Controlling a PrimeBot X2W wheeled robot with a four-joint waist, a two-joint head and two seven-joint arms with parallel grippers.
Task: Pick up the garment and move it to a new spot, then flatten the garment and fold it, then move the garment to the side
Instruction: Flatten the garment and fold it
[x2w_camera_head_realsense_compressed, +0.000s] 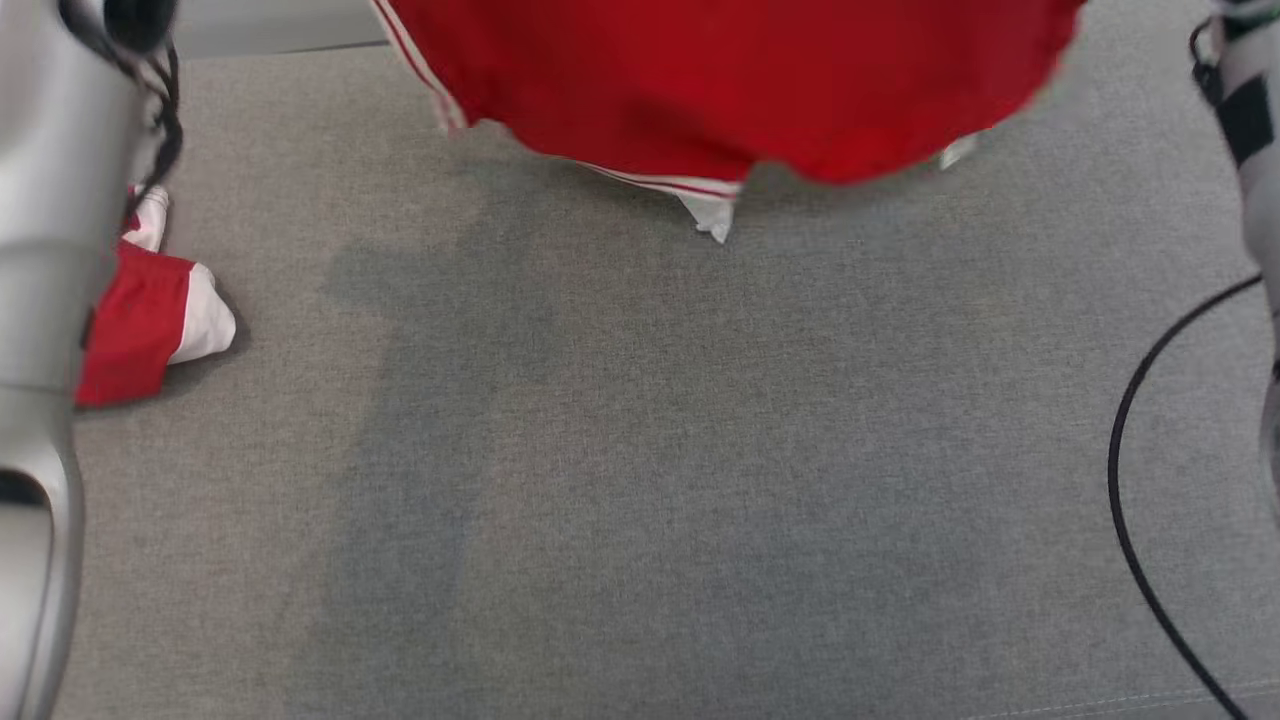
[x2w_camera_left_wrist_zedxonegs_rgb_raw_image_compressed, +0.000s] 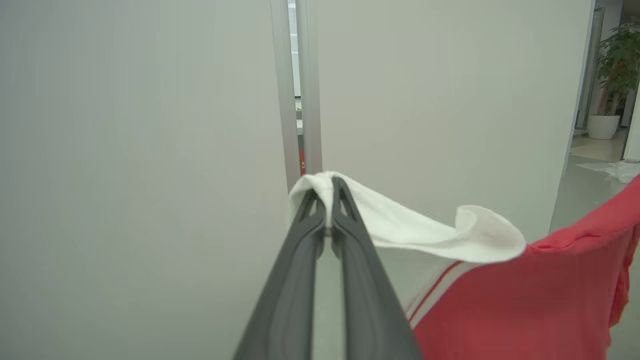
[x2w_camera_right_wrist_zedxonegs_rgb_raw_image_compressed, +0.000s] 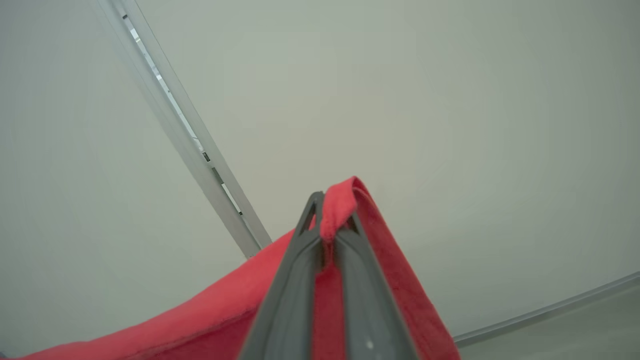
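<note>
Garment (x2w_camera_head_realsense_compressed: 730, 80) hangs across the top of the head view, red with white stripes along one edge, its lowest folds dangling over the grey cloth-covered surface (x2w_camera_head_realsense_compressed: 640, 450) and shading it. The left claw (x2w_camera_left_wrist_zedxonegs_rgb_raw_image_compressed: 327, 187) is pressed together on a white hem of the garment, which wraps over the fingertips (x2w_camera_left_wrist_zedxonegs_rgb_raw_image_compressed: 339, 189) and runs right into the red body. The right claw (x2w_camera_right_wrist_zedxonegs_rgb_raw_image_compressed: 330, 215) is clamped on a red edge, a fold poking up out of its grip and the rest draping down both sides. Behind both stands a pale wall (x2w_camera_left_wrist_zedxonegs_rgb_raw_image_compressed: 125, 150) split by a metal strip (x2w_camera_left_wrist_zedxonegs_rgb_raw_image_compressed: 297, 90); a potted plant (x2w_camera_left_wrist_zedxonegs_rgb_raw_image_compressed: 617, 60) stands far off at the left wrist view's right edge. In the head view a silver arm (x2w_camera_head_realsense_compressed: 50, 250) lines the left border, and beside it a red and white piece of cloth (x2w_camera_head_realsense_compressed: 150, 320) lies on the surface; whether it belongs to the held garment I cannot tell. A black cable (x2w_camera_head_realsense_compressed: 1130, 480) curves across the surface's right side.
</note>
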